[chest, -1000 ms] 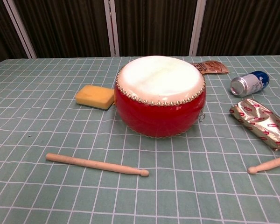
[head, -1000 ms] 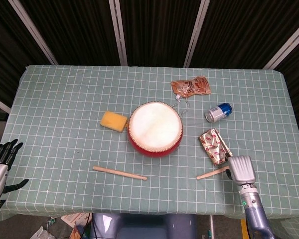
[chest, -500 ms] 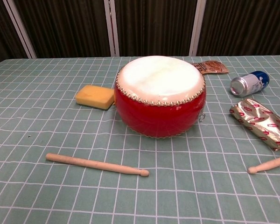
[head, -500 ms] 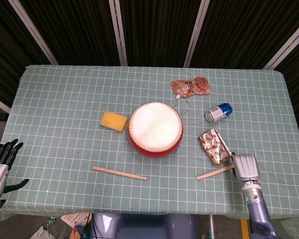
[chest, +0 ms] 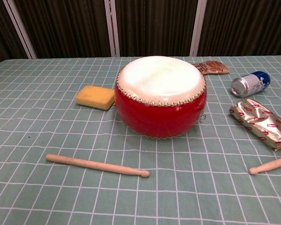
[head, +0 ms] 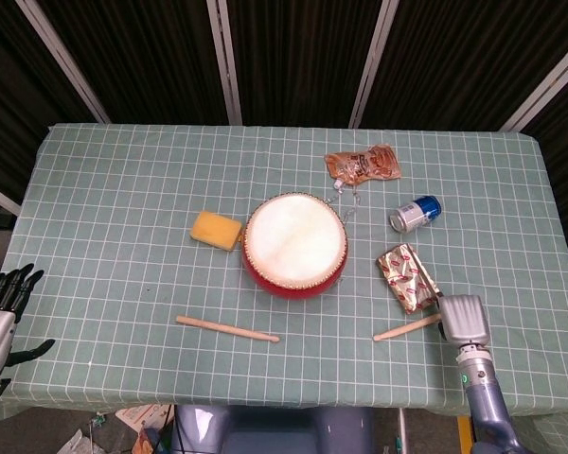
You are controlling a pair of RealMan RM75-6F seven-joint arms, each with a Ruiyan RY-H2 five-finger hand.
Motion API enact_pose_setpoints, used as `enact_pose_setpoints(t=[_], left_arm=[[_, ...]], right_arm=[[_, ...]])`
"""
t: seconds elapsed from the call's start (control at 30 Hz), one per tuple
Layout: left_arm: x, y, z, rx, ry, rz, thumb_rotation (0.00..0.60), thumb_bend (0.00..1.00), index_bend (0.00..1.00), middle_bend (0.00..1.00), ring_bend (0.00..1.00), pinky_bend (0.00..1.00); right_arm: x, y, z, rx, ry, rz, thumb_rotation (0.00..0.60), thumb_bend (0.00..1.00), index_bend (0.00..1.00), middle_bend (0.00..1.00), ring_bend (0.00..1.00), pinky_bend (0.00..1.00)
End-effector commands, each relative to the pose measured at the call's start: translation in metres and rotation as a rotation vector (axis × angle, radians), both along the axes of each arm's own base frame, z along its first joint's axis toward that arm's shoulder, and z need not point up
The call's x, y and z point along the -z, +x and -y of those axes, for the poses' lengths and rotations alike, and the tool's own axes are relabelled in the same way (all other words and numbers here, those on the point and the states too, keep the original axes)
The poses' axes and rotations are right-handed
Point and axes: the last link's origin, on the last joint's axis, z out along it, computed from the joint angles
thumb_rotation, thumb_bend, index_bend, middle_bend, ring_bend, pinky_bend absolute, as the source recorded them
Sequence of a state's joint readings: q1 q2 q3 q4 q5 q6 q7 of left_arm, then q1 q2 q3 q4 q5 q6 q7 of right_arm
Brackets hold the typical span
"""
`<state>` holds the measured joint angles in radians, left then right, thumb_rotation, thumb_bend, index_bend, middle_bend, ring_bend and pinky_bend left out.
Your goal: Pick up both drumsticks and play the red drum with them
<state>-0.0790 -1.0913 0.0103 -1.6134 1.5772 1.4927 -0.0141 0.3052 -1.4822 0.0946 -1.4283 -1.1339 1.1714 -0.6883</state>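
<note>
The red drum with a white skin stands mid-table. One wooden drumstick lies flat in front of it, to the left. The other drumstick lies at the front right. My right hand sits over that stick's outer end, seen from its back, so its fingers are hidden and I cannot tell whether it grips the stick. My left hand hangs off the table's left edge with fingers apart, holding nothing. Neither hand shows in the chest view.
A yellow sponge lies left of the drum. A foil packet lies just behind the right drumstick, a blue can further back, and a brown snack bag behind the drum.
My right hand shifted slightly right along the stick's end, then eased back a little left. The foil packet nudged slightly. Both drumsticks and the left hand stayed put.
</note>
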Motion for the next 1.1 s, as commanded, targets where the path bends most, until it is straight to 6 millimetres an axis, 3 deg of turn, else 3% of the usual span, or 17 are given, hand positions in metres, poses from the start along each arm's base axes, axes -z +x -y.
enact_pose_setpoints(t=[0.03, 0.4, 0.57, 0.83, 1.1], left_arm=[[0.0, 0.0, 0.0, -0.001, 0.001, 0.0, 0.6, 0.02, 0.0, 0.0, 0.0, 0.0], [0.0, 0.0, 0.0, 0.0, 0.004, 0.002, 0.6, 0.02, 0.0, 0.0, 0.0, 0.0], [-0.001, 0.0, -0.001, -0.001, 0.004, 0.004, 0.6, 0.02, 0.0, 0.0, 0.0, 0.0], [-0.001, 0.0, -0.001, -0.001, 0.004, 0.006, 0.6, 0.02, 0.0, 0.0, 0.0, 0.0], [-0.001, 0.0, -0.001, -0.003, 0.003, 0.005, 0.6, 0.02, 0.0, 0.0, 0.0, 0.0]], right_arm=[[0.001, -0.001, 0.0, 0.003, 0.004, -0.003, 0.6, 0.33, 0.48, 1.0, 1.0, 1.0], [0.007, -0.007, 0.0, 0.035, 0.031, -0.036, 0.6, 0.33, 0.49, 1.0, 1.0, 1.0], [0.01, -0.007, -0.001, 0.038, 0.035, -0.036, 0.6, 0.36, 0.6, 1.0, 1.0, 1.0], [0.01, -0.006, -0.002, 0.059, 0.038, -0.027, 0.6, 0.45, 0.86, 1.0, 1.0, 1.0], [-0.003, 0.007, 0.0, 0.054, 0.009, 0.013, 0.6, 0.48, 0.92, 1.0, 1.0, 1.0]])
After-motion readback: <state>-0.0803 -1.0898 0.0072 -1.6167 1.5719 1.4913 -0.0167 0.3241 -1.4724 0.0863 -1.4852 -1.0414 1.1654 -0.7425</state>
